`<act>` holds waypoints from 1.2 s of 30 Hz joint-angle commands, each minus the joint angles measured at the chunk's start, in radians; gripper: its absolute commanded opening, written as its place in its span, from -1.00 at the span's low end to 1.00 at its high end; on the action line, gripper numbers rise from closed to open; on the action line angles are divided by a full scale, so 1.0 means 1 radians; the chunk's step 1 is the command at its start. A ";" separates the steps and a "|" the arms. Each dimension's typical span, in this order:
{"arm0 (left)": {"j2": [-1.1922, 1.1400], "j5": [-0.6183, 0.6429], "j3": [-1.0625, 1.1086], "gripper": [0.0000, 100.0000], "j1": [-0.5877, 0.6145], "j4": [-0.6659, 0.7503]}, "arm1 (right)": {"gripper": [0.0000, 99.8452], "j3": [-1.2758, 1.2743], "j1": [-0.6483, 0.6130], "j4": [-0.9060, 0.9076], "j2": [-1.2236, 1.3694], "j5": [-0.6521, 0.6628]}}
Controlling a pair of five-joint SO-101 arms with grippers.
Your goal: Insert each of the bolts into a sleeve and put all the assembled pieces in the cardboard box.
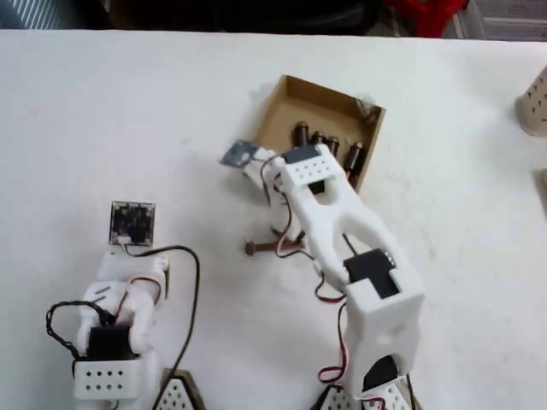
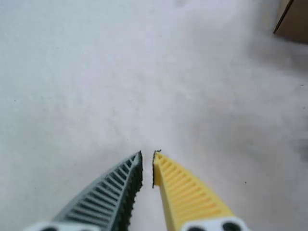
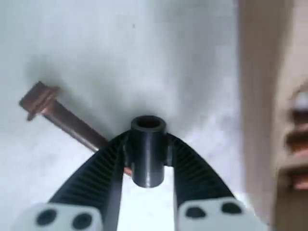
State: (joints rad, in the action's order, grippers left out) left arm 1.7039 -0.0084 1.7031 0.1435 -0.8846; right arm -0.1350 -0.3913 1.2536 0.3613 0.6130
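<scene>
The right pincer [image 3: 147,139] is clamped on a black cylindrical sleeve [image 3: 148,159] just beside a copper-coloured bolt [image 3: 62,118] lying on the white worktop [image 2: 96,72], near the brown cardboard box [image 1: 295,107]. The left pincer [image 2: 147,163] is closed almost fully, empty

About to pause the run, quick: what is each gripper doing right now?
Left gripper: closed, holding nothing.
Right gripper: closed on a black sleeve.
</scene>
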 commanded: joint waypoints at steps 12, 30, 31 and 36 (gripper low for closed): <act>0.018 0.199 -0.005 -0.86 -0.001 0.097 | -0.97 -0.364 0.153 -0.142 -0.386 -0.130; 0.012 0.282 -0.068 -0.86 -0.432 0.192 | -0.97 -0.872 0.315 -0.246 -0.946 -0.133; 0.010 0.305 -0.078 -0.86 -0.447 0.190 | -0.97 -0.872 0.315 -0.246 -0.946 -0.133; -0.079 0.350 -0.138 -0.95 -0.501 0.212 | -0.97 -0.872 0.314 -0.246 -0.946 -0.133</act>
State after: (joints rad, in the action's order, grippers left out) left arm 1.7024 0.3122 1.6617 -0.3092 -0.7234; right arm -1.0127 -0.0813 1.0219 -0.5501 0.4872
